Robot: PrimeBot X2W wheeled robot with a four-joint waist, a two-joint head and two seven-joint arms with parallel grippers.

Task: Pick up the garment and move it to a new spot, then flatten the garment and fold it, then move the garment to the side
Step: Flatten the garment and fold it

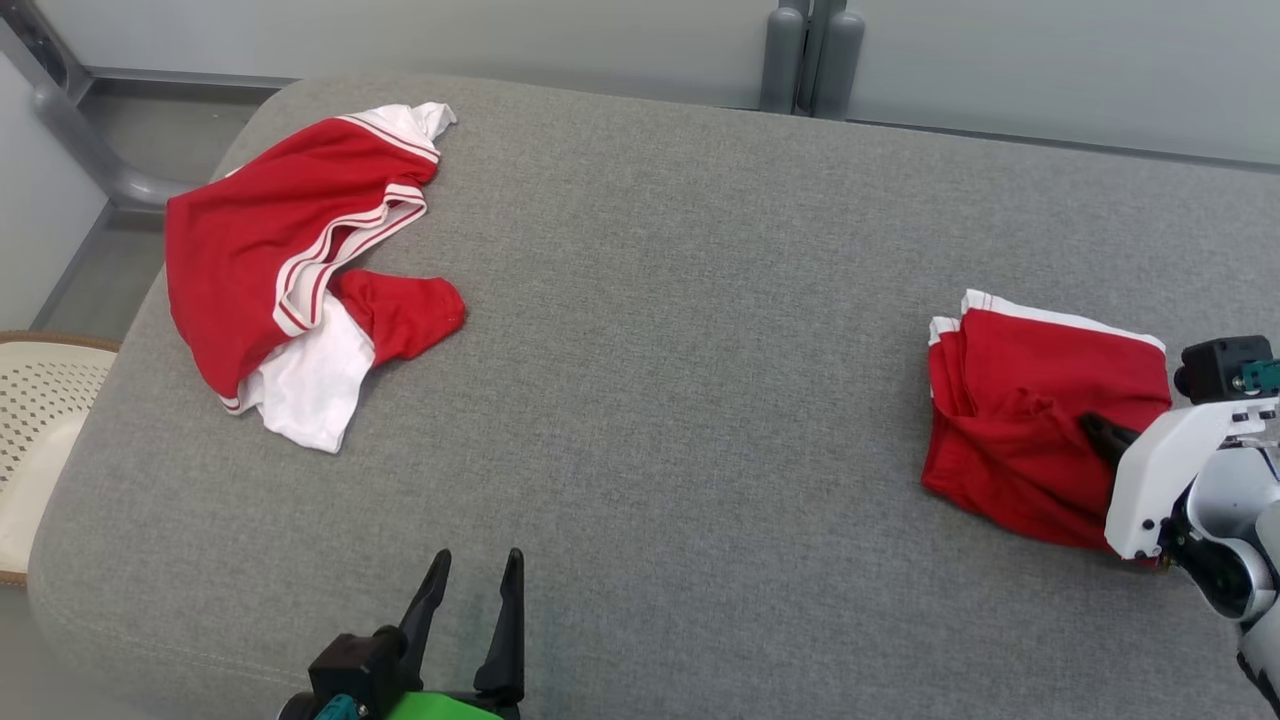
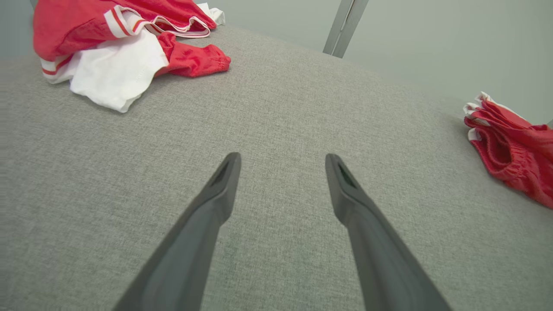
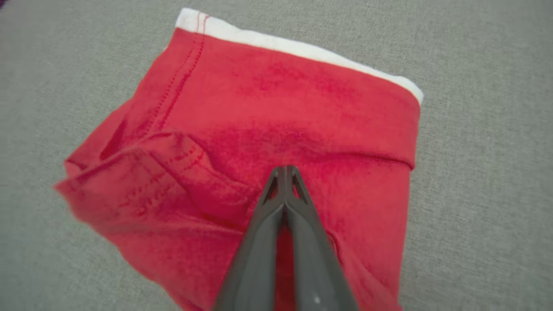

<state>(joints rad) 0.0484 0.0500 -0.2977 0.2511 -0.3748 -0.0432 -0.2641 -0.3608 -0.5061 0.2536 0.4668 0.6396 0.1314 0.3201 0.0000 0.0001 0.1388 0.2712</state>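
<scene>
Reaching in from the right, the right pincer (image 3: pixel 285 169) is closed, tips on the folded red garment (image 3: pixel 302 103); the left pincer (image 2: pixel 283 160) hovers open over the counter (image 2: pixel 276 99).

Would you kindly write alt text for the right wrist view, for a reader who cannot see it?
The right gripper, shut, has its tips at the middle of a folded red garment with a white edge. The garment lies on a grey fabric surface.

Light: bright, even, diffuse
Shadows: faint, soft-edged
Blur: right wrist view soft; left corner of the folded garment (image 3: pixel 281 108) smeared
Distortion: left wrist view bows toward its edges
</scene>
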